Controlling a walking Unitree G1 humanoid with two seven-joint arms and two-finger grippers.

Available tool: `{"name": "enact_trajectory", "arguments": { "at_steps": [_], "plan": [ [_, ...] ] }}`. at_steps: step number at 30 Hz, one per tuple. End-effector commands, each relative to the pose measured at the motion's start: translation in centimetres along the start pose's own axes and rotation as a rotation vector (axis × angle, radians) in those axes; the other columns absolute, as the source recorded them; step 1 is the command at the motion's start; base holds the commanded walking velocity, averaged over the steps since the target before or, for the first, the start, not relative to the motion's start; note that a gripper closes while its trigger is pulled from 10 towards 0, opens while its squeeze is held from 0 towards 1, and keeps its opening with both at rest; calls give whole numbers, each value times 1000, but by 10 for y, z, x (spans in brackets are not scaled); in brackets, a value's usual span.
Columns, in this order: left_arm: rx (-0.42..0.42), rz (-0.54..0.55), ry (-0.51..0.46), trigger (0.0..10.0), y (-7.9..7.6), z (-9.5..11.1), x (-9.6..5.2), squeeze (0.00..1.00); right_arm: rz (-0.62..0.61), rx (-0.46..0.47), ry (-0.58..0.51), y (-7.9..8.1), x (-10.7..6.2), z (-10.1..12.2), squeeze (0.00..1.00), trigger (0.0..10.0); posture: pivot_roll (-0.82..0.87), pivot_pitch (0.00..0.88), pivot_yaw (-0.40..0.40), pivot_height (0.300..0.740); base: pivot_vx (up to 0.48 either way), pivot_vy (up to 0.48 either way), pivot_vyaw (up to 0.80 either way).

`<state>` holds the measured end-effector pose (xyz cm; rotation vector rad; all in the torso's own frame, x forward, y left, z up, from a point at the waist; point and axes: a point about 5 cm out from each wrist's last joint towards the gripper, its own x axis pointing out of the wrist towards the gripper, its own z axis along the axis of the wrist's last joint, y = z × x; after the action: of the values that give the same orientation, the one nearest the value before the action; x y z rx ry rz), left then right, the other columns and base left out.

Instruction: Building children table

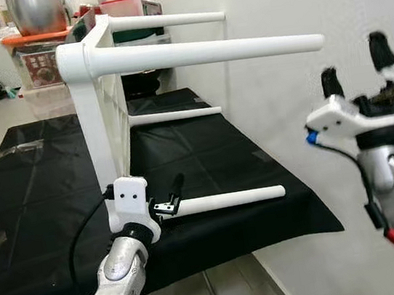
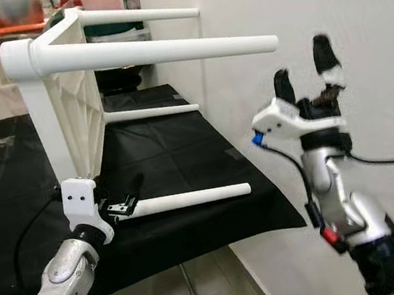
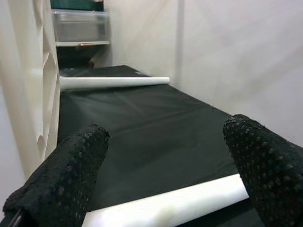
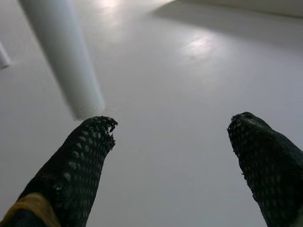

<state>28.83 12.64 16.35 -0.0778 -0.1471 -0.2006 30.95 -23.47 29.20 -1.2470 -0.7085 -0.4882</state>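
A white children's table [image 1: 103,131] stands on its side on a black-covered worktable [image 1: 37,214], its legs pointing right toward the wall. Two legs sit high: the near one [image 1: 206,52] and the far one [image 1: 165,21]. Two lie low: the far one [image 1: 174,115] and the near one [image 1: 226,200], which rests on the cloth. My left gripper [image 1: 171,201] is open at the base of that low near leg [image 3: 165,205], which runs across just under its fingers [image 3: 71,175]. My right gripper [image 1: 356,66] is raised and open, empty, just right of the high near leg's tip [image 4: 66,61].
A white wall [image 1: 308,0] runs close along the worktable's right side. Storage boxes [image 1: 42,66] and a silver pot [image 1: 37,12] stand behind the worktable. The worktable's front edge [image 1: 268,236] drops to a light floor [image 1: 239,288].
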Motion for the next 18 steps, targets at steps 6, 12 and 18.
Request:
{"name": "enact_trajectory", "arguments": {
  "at_steps": [6,12,18],
  "plan": [
    [-6,-6,-10,10000,6,3,7,0,122,64,-51,19,2,6,0,10000,-7,0,-37,740,0,0,0],
    [-9,-2,-9,10000,9,2,8,0,181,79,-78,28,1,8,0,10000,-5,0,-41,740,0,0,0],
    [-10,15,-5,10000,13,0,8,0,170,65,-94,27,15,8,0,10000,-4,0,-45,740,0,0,0]
  ]
}}
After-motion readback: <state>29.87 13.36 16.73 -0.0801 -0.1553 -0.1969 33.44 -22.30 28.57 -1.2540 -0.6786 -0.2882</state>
